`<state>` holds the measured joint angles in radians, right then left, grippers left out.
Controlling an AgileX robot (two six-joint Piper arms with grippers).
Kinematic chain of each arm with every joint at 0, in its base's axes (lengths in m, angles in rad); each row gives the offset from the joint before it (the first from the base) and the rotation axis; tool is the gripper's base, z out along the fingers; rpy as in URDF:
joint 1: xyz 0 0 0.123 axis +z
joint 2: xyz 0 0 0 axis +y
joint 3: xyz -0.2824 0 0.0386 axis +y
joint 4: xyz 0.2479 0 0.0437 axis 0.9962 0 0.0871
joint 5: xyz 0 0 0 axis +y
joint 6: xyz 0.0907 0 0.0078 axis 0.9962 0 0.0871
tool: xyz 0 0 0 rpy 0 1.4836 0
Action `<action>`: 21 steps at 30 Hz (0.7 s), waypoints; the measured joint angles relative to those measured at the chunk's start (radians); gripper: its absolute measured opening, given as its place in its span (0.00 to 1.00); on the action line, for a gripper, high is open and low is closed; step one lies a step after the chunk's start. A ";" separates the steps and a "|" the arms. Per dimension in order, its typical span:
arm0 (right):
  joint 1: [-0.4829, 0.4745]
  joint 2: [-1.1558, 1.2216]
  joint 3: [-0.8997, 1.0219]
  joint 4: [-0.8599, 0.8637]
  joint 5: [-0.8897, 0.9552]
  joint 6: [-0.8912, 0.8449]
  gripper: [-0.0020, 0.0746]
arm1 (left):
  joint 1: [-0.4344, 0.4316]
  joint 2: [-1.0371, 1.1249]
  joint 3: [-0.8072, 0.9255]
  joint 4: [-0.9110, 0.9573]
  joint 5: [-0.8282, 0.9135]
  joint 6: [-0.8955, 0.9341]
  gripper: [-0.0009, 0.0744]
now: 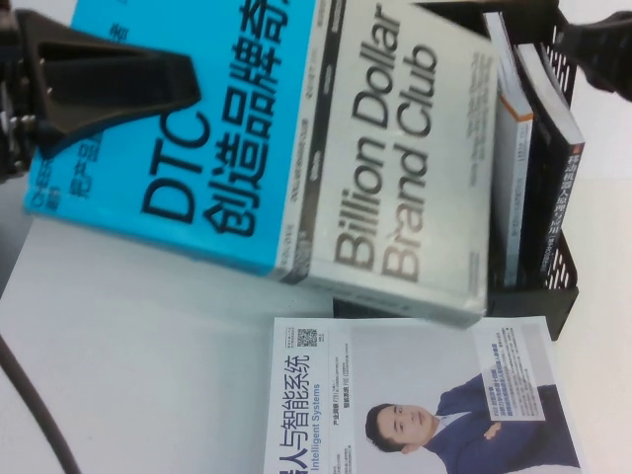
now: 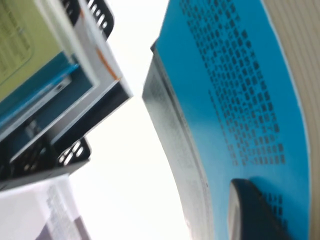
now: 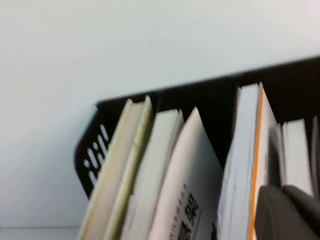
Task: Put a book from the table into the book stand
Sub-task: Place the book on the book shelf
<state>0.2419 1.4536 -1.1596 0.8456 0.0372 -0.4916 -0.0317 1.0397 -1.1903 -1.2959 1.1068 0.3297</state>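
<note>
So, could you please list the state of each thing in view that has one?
book: lifted off the table, held close to the camera.
left gripper: at upper left, shut on the book's blue end.
right gripper: at upper right, over the book stand.
book stand: upright, several books already standing in it.
white book: lying flat on the table, cover up.

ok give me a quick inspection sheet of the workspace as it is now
surface: white table.
job's things: the book is lifted off the table in front of the book stand, which already holds books.
clutter: white book with a suited man's portrait, lying flat.
grippers: left gripper shut on the book's blue half; right gripper at the stand, beside the books there.
cables: dark cable at the table's left edge.
surroundings: nothing seen.
</note>
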 joint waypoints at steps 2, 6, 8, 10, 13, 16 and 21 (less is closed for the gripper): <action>0.000 -0.030 0.000 0.002 0.000 -0.002 0.02 | -0.051 0.002 -0.005 0.000 -0.056 -0.005 0.25; 0.000 -0.098 0.000 0.002 0.000 -0.011 0.02 | -0.178 0.032 -0.051 0.041 -0.154 -0.044 0.25; 0.000 -0.135 0.000 0.002 0.000 -0.028 0.02 | -0.243 0.063 -0.086 0.100 -0.201 -0.077 0.25; 0.000 -0.180 0.000 0.002 0.002 -0.053 0.02 | -0.315 0.104 -0.128 0.176 -0.248 -0.129 0.25; 0.000 -0.241 0.000 0.002 0.005 -0.077 0.02 | -0.399 0.177 -0.195 0.299 -0.305 -0.229 0.25; 0.000 -0.273 0.000 0.002 0.029 -0.107 0.02 | -0.437 0.263 -0.268 0.433 -0.331 -0.330 0.25; -0.001 -0.281 0.000 0.002 0.096 -0.121 0.02 | -0.450 0.407 -0.378 0.612 -0.279 -0.466 0.25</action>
<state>0.2413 1.1731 -1.1596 0.8473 0.1335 -0.6126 -0.4814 1.4465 -1.5679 -0.6835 0.8281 -0.1365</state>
